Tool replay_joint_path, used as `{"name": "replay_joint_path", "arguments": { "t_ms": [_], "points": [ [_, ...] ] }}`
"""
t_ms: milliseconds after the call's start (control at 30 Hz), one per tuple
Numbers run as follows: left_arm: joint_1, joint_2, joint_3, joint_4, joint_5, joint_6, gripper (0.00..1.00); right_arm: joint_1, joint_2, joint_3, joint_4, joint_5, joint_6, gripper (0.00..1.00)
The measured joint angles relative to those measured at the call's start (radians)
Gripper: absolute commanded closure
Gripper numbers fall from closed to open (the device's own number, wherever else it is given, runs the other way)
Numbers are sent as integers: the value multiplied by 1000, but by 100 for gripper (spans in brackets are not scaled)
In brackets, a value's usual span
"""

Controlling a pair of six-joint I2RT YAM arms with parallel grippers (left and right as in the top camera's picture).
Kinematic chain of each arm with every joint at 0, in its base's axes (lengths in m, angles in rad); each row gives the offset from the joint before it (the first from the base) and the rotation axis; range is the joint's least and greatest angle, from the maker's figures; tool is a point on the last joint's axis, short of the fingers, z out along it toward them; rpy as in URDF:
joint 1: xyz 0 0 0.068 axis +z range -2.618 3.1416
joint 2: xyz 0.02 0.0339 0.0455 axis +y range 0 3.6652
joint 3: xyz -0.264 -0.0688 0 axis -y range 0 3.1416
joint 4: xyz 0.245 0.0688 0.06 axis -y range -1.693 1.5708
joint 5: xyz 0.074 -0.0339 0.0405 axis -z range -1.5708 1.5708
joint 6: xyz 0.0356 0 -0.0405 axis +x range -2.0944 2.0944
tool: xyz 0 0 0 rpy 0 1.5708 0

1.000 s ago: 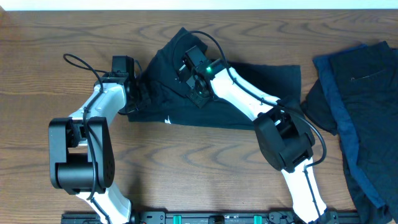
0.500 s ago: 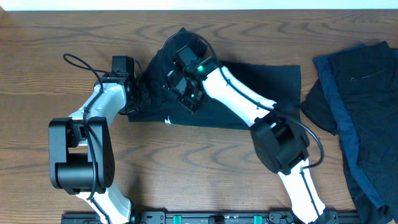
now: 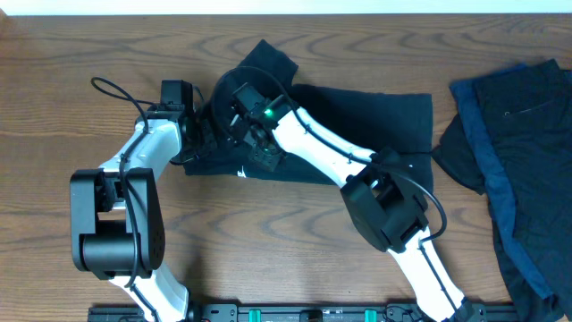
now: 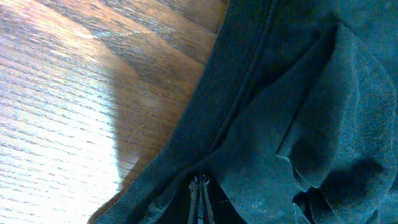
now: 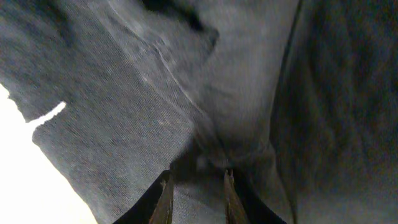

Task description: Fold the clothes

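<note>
A dark navy T-shirt (image 3: 366,121) lies partly folded at the table's middle, its small white label (image 3: 241,173) at the near left edge. My left gripper (image 3: 202,134) is shut on the shirt's left edge; in the left wrist view its tips (image 4: 199,184) meet in a pucker of hemmed cloth (image 4: 298,106). My right gripper (image 3: 249,140) reaches over the shirt's left part. In the right wrist view its jaws (image 5: 196,182) stand a little apart, open, over a ridge of grey-looking cloth (image 5: 236,124), with the label (image 5: 46,112) at the left.
More dark clothes (image 3: 536,107) with a brighter blue piece (image 3: 492,170) are heaped at the table's right edge. A black cable (image 3: 116,92) loops left of the left arm. Bare wood table (image 3: 295,233) lies in front of the shirt.
The right arm swept left across the shirt, carrying a fold over, and its jaws have parted. The left arm and its grip have not moved.
</note>
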Motion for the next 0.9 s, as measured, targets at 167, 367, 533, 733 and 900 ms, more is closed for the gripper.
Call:
{"name": "replay_joint_path", "arguments": {
  "t_ms": [167,367,533,733,900],
  "points": [
    [0,0,0,0,0,0,93,29,0,7,7,66,-23,72],
    [0,0,0,0,0,0,93,37,0,7,14,98,-32,73],
    [0,0,0,0,0,0,93,35,0,7,52,105,-36,71],
    [0,0,0,0,0,0,93,32,0,7,59,112,-49,67],
    [0,0,0,-1,0,0,93,15,0,7,59,115,-45,62]
  ]
}}
